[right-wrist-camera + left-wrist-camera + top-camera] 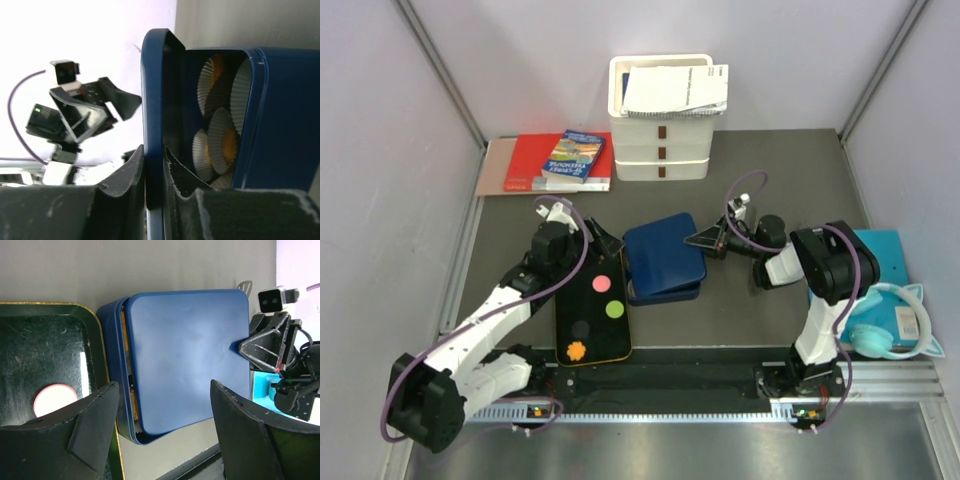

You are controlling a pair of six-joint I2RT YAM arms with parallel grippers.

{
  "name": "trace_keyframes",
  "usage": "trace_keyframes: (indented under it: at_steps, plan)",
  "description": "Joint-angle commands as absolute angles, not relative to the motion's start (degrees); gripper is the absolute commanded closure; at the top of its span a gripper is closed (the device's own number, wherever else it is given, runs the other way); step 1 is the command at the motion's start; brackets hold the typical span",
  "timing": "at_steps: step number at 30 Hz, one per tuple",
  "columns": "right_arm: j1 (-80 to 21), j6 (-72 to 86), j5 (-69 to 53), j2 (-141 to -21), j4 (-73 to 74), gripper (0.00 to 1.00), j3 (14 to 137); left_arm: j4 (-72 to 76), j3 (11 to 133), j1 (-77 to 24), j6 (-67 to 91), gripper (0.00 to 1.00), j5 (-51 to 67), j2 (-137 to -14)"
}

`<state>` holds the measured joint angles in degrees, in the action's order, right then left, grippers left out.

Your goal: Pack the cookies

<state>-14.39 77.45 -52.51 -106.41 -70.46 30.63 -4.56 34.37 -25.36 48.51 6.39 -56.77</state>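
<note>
Cookies (601,283), four, loose on black tray (572,300): pink, green, black, orange, apart from one another. Orange showing inside paper cups (220,140) in blue tin (665,292), possibly more cookies; hard to tell. Tin just right of tray, lid (665,255) raised on one side. Right gripper (705,240) clamped on lid's edge. Left gripper (605,243) over tray's far end, jaws apart, holding nothing.

Smooth matt blue lid (185,360), glossy scratched black tray (45,355), matt pink cookie (52,400), paper cups (222,140)
</note>
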Motion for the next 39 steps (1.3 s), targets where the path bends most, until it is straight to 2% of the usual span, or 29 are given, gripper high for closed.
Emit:
trace_keyframes:
  at_steps: [1, 10, 22, 26, 29, 33, 37, 39]
  plan:
    - [-13.89, 89.26, -52.38, -109.07, -87.78, 1.0, 30.14, -0.53, 34.19, -25.05, 48.16, 0.23, 6.77, -57.22]
    - [-13.89, 94.31, -51.68, -107.14, -92.02, 1.0, 29.71, 1.04, 33.84, -25.05, 48.34, 0.24, 6.77, -57.57]
    - [-14.15, 88.25, -52.73, -111.8, -91.06, 1.0, 26.1, 1.41, 33.75, -25.05, 48.08, 0.24, 7.65, -58.97]
    - [-14.15, 84.12, -53.35, -110.57, -86.32, 1.0, 25.93, 1.06, 34.01, -25.05, 47.73, 0.23, 7.91, -59.24]
    - [-14.15, 79.47, -53.35, -107.5, -79.12, 0.93, 26.1, 0.44, 34.54, -25.05, 47.37, 0.22, 8.26, -59.59]
    - [-14.15, 67.9, -52.04, -101.35, -63.59, 0.77, 27.59, 0.18, 34.72, -25.05, 47.2, 0.21, 8.35, -59.59]
    - [-14.41, 54.87, -48.87, -93.79, -37.97, 0.71, 31.1, 0.18, 34.54, -25.14, 47.2, 0.21, 8.17, -59.59]
    - [-14.68, 49.6, -46.5, -91.06, -32.28, 0.7, 33.3, 0.18, 34.54, -25.14, 47.29, 0.21, 8.44, -59.68]
